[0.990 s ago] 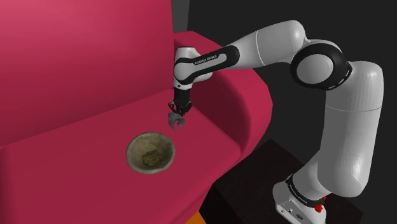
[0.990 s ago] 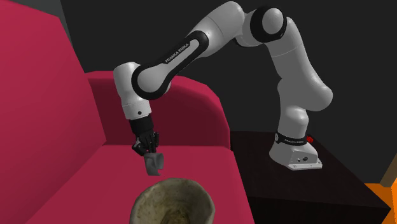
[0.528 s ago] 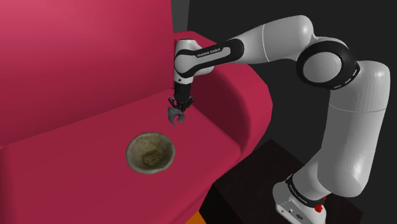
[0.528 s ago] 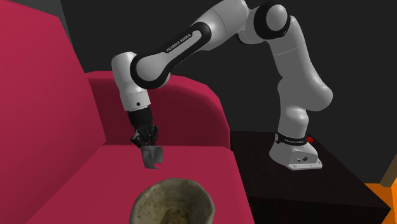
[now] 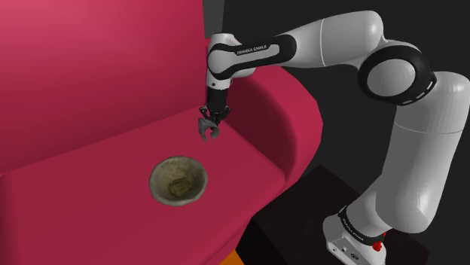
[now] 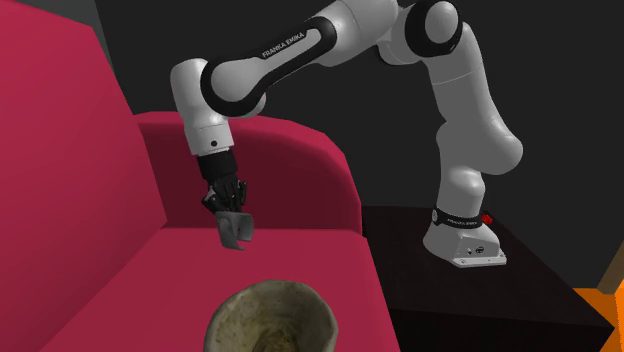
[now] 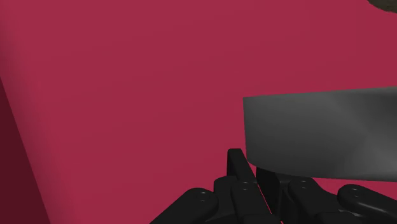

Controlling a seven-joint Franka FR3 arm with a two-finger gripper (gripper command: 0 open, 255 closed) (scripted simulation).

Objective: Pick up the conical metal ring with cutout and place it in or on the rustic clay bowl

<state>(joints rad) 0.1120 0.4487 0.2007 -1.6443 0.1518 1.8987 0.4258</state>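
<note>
Above the seat of a crimson upholstered sofa (image 5: 90,90), the all-black two-finger tool (image 5: 209,126) hangs pointing downwards, with the white arm (image 5: 324,49) reaching in over the rounded armrest (image 5: 279,113). The tool is closed on a grey conical metal ring (image 5: 206,134), pinching its thin wall. In the second exterior view the ring (image 6: 238,230) hangs below the tool (image 6: 230,210), tilted, clear of the seat cushion and in front of the armrest's inner face. In the wrist view the ring (image 7: 324,130) appears as a broad, smooth grey band just ahead of the tool (image 7: 254,181), with one black finger (image 7: 236,167) pressed up beside its edge and plain crimson fabric behind it.

A mottled olive-brown clay bowl (image 5: 178,181) stands upright on the seat cushion, its rough, blotchy inside open to view. In the shoulder view it lies below and to the left of the held ring, near but apart from it. In the second exterior view the bowl (image 6: 272,320) sits at the bottom edge, below the ring. The arm's base is mounted on a dark box stand (image 6: 480,290) beside the sofa.
</note>
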